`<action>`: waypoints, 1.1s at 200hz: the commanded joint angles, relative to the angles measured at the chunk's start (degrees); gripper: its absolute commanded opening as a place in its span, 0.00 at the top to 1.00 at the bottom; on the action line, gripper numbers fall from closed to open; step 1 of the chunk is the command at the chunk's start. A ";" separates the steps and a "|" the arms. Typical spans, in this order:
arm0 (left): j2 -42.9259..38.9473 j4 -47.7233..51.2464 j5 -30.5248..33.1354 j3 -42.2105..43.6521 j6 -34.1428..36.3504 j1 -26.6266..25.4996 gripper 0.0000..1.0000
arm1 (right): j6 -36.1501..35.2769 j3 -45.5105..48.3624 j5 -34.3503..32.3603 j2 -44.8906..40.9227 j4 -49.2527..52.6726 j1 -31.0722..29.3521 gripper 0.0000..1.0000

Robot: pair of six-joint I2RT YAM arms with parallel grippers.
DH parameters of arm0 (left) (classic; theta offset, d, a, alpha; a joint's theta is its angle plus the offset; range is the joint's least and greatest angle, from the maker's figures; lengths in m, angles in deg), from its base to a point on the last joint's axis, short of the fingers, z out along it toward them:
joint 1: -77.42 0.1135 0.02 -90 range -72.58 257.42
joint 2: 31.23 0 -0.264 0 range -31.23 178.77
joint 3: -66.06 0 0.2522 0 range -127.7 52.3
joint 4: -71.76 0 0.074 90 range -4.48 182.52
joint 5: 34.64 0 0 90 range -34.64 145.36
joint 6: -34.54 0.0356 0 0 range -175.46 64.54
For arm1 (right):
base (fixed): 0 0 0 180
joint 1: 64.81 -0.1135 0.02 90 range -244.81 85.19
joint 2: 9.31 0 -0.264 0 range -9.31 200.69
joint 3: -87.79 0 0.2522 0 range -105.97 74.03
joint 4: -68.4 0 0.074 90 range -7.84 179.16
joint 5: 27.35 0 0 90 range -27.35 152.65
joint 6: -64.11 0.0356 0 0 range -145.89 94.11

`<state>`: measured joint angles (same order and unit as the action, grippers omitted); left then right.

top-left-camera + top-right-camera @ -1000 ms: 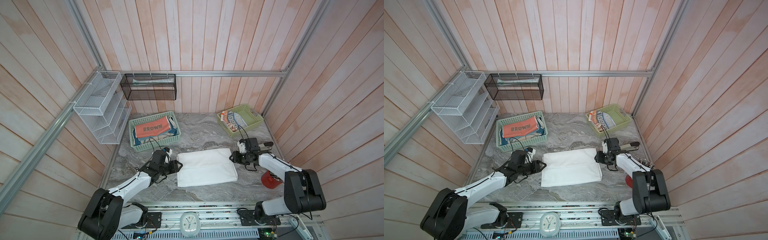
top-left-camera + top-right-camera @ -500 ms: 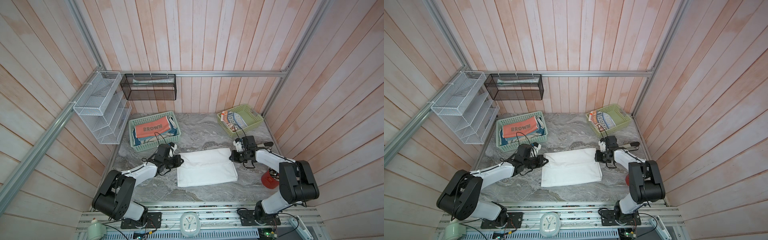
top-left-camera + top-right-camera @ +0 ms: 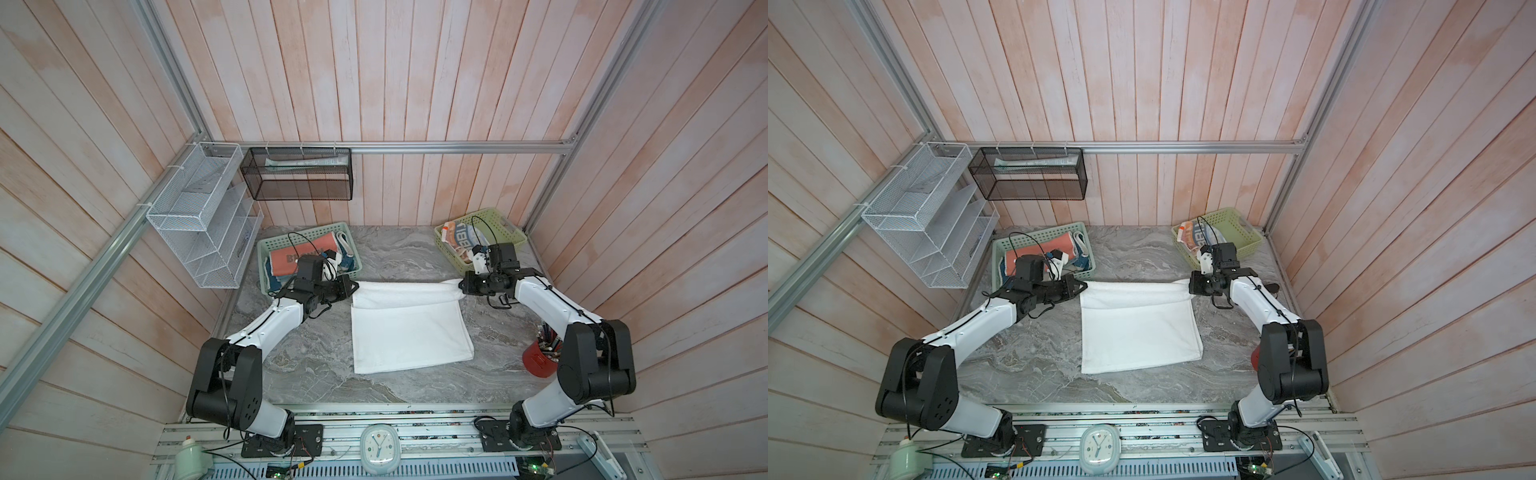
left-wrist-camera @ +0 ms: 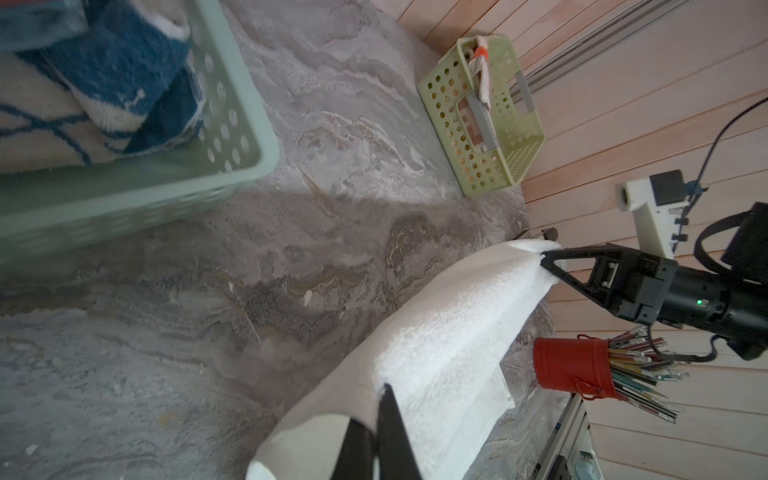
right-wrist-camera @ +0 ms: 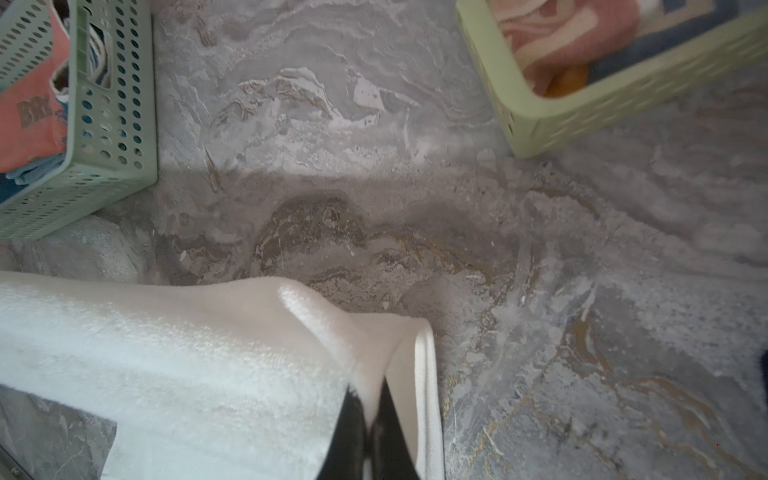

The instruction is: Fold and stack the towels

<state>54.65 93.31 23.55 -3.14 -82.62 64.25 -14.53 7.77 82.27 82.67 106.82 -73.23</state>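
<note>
The left pincer [image 3: 355, 286] is clenching one raised corner of the plain white towel [image 3: 411, 338] and the right pincer [image 3: 460, 286] is clenching the other, its far edge stretching between them. The rest is lying on the counter [image 3: 316, 365] below them, toward the arm bases. The coral towel [image 5: 29, 112] is sitting in a basket [image 5: 116, 124] just beyond the left pincer.

Grey marbled worktop [image 3: 316, 357] carrying two perforated baskets: mint basket [image 3: 274, 241] sitting back left, lime basket [image 3: 505, 228] back right. White wire rack [image 3: 199, 216], black mesh bin [image 3: 297, 180] hanging on wall. Red pen cup [image 3: 538, 363] standing at right edge. Clock [image 3: 377, 449] lying on front rail.
</note>
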 commanded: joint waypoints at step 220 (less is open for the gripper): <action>-0.04 2.67 -5.63 7.32 4.29 4.54 1.00 | -3.84 -1.88 8.81 12.74 -10.52 -2.73 0.54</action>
<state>56.64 96.33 19.17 3.26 -79.56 67.84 -16.46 9.41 89.57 91.33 99.30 -74.67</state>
